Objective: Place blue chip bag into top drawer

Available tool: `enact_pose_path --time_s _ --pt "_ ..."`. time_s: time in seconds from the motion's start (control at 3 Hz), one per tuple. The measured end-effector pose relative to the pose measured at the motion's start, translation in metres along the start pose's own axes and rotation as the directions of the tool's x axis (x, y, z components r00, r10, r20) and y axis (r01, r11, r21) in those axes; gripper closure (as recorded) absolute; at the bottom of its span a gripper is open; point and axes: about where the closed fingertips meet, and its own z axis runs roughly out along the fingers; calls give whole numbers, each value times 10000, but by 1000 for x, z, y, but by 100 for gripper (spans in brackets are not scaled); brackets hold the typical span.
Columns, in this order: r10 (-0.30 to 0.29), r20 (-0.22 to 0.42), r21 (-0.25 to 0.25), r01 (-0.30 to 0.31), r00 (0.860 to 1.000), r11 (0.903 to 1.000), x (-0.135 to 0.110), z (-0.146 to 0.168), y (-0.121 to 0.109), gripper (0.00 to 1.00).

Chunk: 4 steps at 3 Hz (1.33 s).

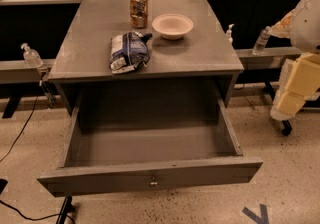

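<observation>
Gripper [289, 104]: at the right edge, beside the cabinet [90, 43], well apart from the bag; wide open.
Cabinet: grey, flat top.
Top drawer [100, 180]: pulled out.
Blue chip bag [129, 51]: lying on the cabinet top near its front edge, outside the drawer.
Bowl [172, 25]: pale, behind and to the right of the bag.
Can [139, 10]: upright, just left of the bowl.

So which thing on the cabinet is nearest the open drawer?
The blue chip bag, by the front edge; can and bowl sit farther back. The gripper is partly out of view; arm at right.
</observation>
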Motion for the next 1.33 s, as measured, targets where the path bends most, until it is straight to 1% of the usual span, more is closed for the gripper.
enact_pose_path --time_s 0.33,0.67,1.0,1.33 --pt "-3 7 16 3 10000 10000 0 0 0 0" --pt "235 213 214 -240 9995 9995 -22 19 -27 0" --pt "839 953 436 -884 9919 9951 -71 49 -79 0" --pt "1125 1660 254 -1183 9797 9926 -127 73 -116 0"
